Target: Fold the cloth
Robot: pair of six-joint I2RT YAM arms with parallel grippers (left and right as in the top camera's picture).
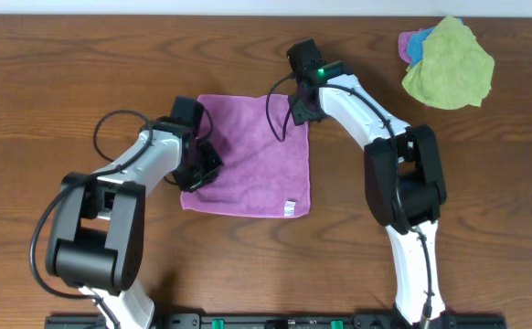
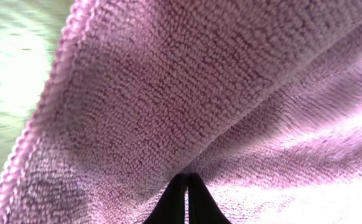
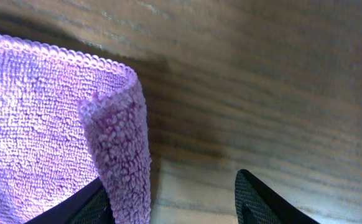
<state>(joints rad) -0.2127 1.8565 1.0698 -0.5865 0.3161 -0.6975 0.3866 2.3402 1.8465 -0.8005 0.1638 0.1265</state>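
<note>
The left end effector point(image 1: 197, 169) sits at the left edge of the cloth point(image 1: 252, 151), near its lower left corner. In the left wrist view its two dark fingers point(image 2: 199, 208) are pressed together with purple pile pinched at their tips, and the fabric rises and drapes across the whole view, its stitched hem running down the left side. The cloth itself lies spread near the middle of the worktop point(image 1: 65, 73), roughly square, with a small white tag point(image 1: 291, 206) at its lower right corner. The right end effector point(image 1: 304, 110) is at the cloth's upper right corner. Its fingers point(image 3: 262, 202) stand apart, gripping nothing: the corner of the cloth curls up just beside one finger, and bare wood shows between them. Farther right, well apart from the arms, a yellow-green cloth point(image 1: 449, 66) lies crumpled partly over a blue cloth point(image 1: 419, 43).
</note>
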